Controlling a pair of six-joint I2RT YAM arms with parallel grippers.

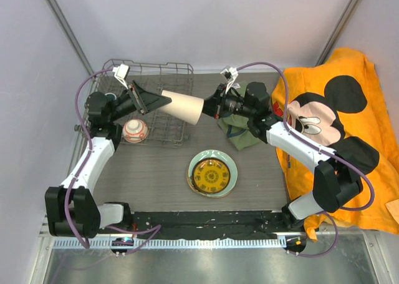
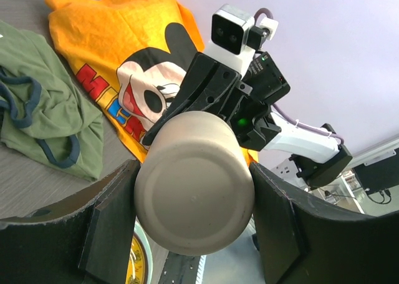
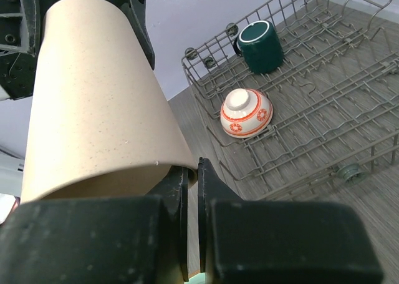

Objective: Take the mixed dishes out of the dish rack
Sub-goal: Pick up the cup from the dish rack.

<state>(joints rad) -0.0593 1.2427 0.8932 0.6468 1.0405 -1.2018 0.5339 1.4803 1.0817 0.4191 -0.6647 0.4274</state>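
The beige cup (image 1: 184, 106) hangs on its side in the air between both arms, over the right end of the dish rack (image 1: 168, 72). My left gripper (image 1: 153, 100) is shut on the cup's base (image 2: 194, 200), which touches both pads. My right gripper (image 1: 209, 106) is shut on the cup's rim (image 3: 93, 103), one finger inside and one outside. In the rack (image 3: 312, 128) lie a red-and-white bowl (image 3: 246, 113), upside down, and a dark green mug (image 3: 260, 45). On the table, a small yellow patterned plate (image 1: 212, 176) sits on a pale green plate (image 1: 212, 153).
An olive-green garment (image 1: 240, 131) lies under the right wrist. An orange Mickey Mouse cloth (image 1: 336, 128) covers the table's right side. The bowl (image 1: 135, 130) sits at the rack's near left edge, beside the left forearm.
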